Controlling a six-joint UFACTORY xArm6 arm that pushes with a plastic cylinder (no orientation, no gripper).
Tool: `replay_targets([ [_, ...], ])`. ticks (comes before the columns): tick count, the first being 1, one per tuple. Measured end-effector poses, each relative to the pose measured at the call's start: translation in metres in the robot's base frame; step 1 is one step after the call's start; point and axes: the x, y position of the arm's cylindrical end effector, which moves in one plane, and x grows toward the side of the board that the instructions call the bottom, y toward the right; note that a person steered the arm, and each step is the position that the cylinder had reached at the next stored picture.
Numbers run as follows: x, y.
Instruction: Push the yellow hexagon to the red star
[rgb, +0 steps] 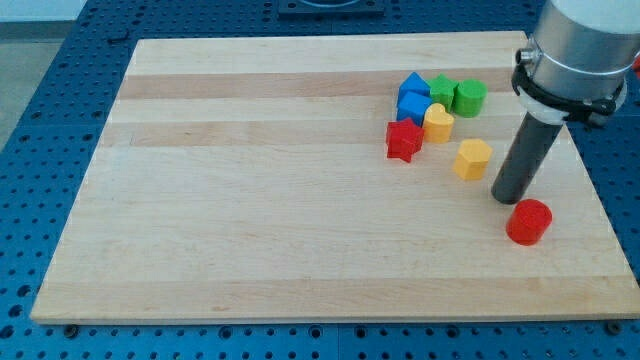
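Observation:
The yellow hexagon (472, 158) lies on the wooden board at the view's right. The red star (404, 139) lies to its upper left, a short gap apart. My tip (507, 197) rests on the board just to the lower right of the yellow hexagon, close to it, and to the upper left of a red cylinder (528, 221). The dark rod rises from the tip toward the grey arm body at the view's top right.
A cluster sits above the red star: a yellow heart (438, 122), two blue blocks (413, 98), a green block (442, 90) and a green cylinder (469, 97). The board's right edge (600, 190) is near my tip.

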Motion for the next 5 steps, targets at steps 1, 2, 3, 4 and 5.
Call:
replay_targets([
  [1,-0.014,0.0],
  [2,-0.031,0.0],
  [3,-0.04,-0.001],
  [4,-0.04,-0.009],
  [5,-0.04,-0.021],
])
